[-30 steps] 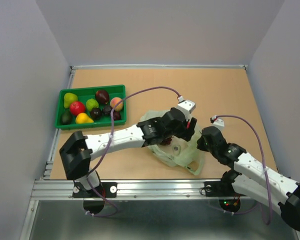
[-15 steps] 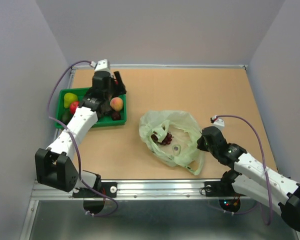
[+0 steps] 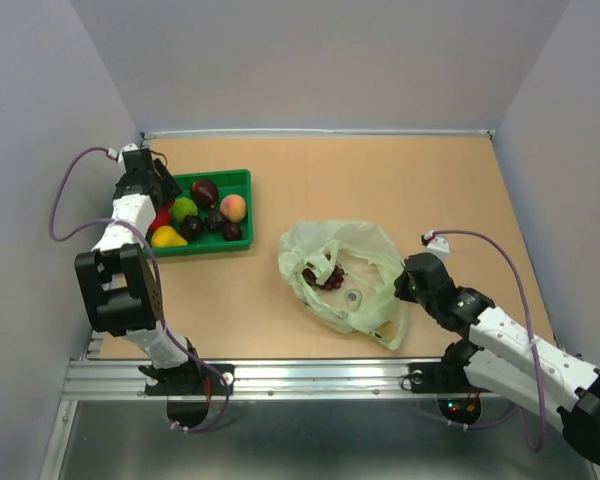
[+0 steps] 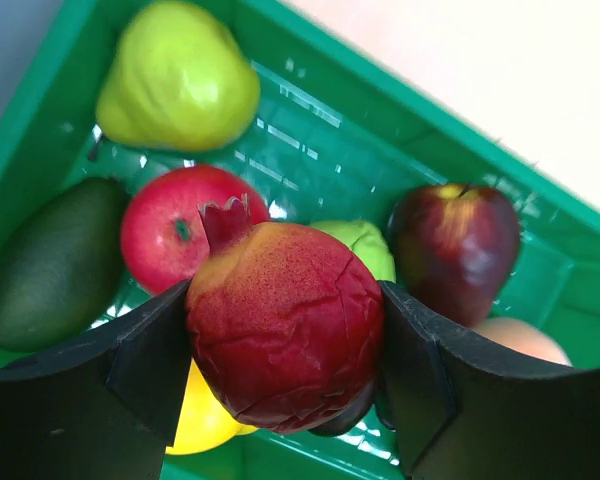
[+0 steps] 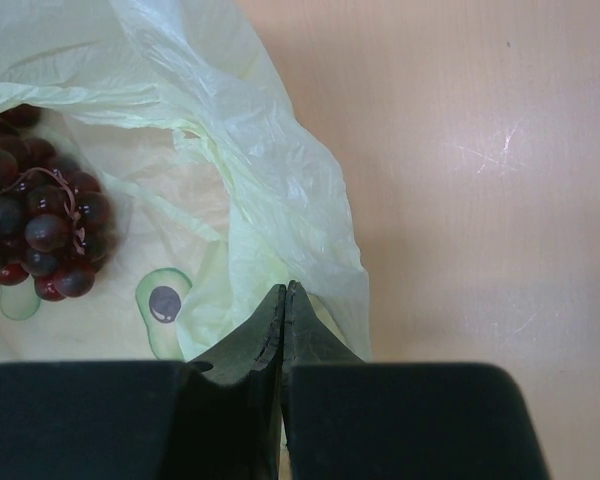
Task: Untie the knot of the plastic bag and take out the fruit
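Note:
The plastic bag (image 3: 365,246) lies open and flat in the middle of the table, with no knot showing. A dark purple grape bunch (image 3: 322,274) lies inside it and also shows in the right wrist view (image 5: 40,230). My right gripper (image 3: 401,285) is shut on the bag's right edge (image 5: 250,180), jaws pressed together (image 5: 284,292). My left gripper (image 3: 145,186) is over the far left of the green tray (image 3: 235,177). It is shut on a red pomegranate-like fruit (image 4: 285,335), held just above the tray's fruit.
In the tray (image 4: 310,60) lie a green pear (image 4: 180,85), a red apple (image 4: 165,235), a dark avocado (image 4: 55,265), a lime-green fruit (image 4: 365,245), a dark red one (image 4: 455,250), a peach (image 4: 510,340) and a yellow fruit (image 4: 205,420).
My left arm has swung from the bag to the tray's far left corner, carrying the red fruit. The right arm and the bag have not moved.

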Controlling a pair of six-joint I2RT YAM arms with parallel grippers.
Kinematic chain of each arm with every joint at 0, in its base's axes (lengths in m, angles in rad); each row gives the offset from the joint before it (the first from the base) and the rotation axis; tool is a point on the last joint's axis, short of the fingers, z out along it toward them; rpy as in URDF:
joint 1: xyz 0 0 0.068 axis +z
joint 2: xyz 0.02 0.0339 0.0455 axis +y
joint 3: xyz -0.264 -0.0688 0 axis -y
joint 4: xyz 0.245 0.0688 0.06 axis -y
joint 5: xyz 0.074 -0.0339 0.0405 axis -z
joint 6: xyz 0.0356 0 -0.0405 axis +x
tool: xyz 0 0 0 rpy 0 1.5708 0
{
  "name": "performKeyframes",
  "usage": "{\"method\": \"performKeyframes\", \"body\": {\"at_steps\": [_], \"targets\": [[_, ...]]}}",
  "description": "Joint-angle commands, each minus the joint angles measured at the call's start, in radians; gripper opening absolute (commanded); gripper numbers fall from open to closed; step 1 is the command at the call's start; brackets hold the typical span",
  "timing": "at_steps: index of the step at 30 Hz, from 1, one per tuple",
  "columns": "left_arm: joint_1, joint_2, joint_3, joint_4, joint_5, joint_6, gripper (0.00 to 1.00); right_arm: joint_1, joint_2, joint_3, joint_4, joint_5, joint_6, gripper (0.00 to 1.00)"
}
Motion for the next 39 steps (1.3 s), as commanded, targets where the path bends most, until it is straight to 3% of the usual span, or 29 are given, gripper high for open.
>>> {"method": "performKeyframes", "body": {"at_steps": [1,7,9,12,14,21,27,28,32,38,39], "targets": [[-0.007,0.021,0.011,0.007,0.049,0.028,0.47,-0.004,0.0,0.021,0.031,0.005,-0.012,0.01],[-0.008,0.032,0.02,-0.022,0.042,0.038,0.78,-0.004,0.024,0.027,0.035,0.008,-0.017,0.01],[-0.011,0.009,0.011,-0.02,0.048,0.037,0.79,-0.004,0.021,0.031,0.035,0.008,-0.02,0.01],[-0.028,-0.049,-0.012,-0.028,0.023,0.038,0.89,-0.003,0.011,0.048,0.034,0.002,-0.06,0.15],[-0.048,-0.098,-0.026,-0.031,0.003,0.043,0.94,-0.004,0.007,0.066,0.034,-0.003,-0.072,0.17],[-0.145,-0.207,-0.055,-0.069,-0.07,0.052,0.97,-0.004,0.023,0.134,0.031,-0.067,-0.136,0.42],[-0.39,-0.406,-0.151,-0.091,-0.046,0.06,0.97,-0.004,0.032,0.218,0.028,-0.173,-0.222,0.58],[-0.436,-0.434,-0.164,-0.105,-0.029,0.051,0.97,-0.004,0.038,0.246,0.029,-0.188,-0.254,0.64],[-0.718,-0.58,-0.251,-0.108,0.005,-0.028,0.97,-0.003,0.13,0.292,0.029,-0.279,-0.308,0.77],[-1.037,-0.657,-0.254,-0.114,-0.099,-0.094,0.96,-0.003,0.216,0.295,0.052,-0.26,-0.299,0.75],[-1.153,-0.651,-0.23,-0.114,-0.124,-0.091,0.96,-0.003,0.236,0.292,0.057,-0.242,-0.295,0.72]]}}
